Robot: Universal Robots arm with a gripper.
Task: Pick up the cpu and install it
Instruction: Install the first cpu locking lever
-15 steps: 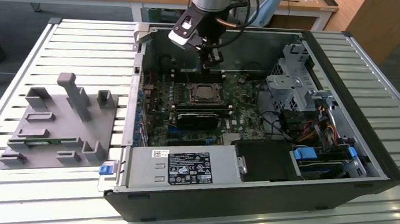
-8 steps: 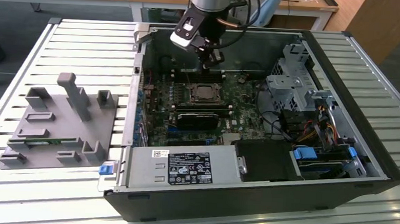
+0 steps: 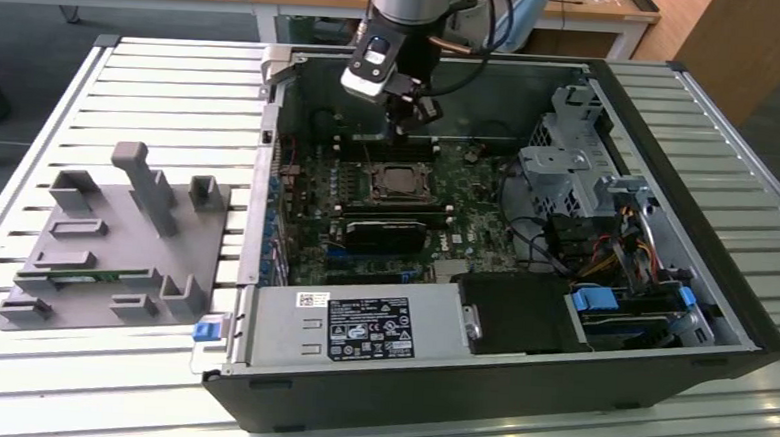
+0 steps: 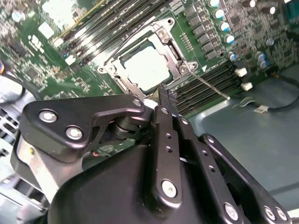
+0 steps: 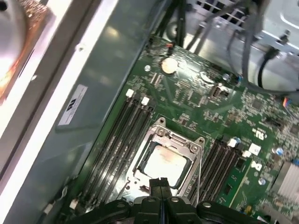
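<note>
Your small flat square silver-grey cpu already lies inside the square dark socket frame with its metal bracket on the green motherboard, in the open dark computer case; you can see it in both wrist views. The black two-fingered gripper hangs just above the socket's edge, its fingers pressed together with nothing between them. In the exterior view it sits over the board, well apart from the grey moulded tray on the slatted table. Judge the chip as light, rigid and smooth-topped, so likely slippery, with a delicate underside. If you must hold it, take it by two opposite edges, never the flat faces, and keep it level
</note>
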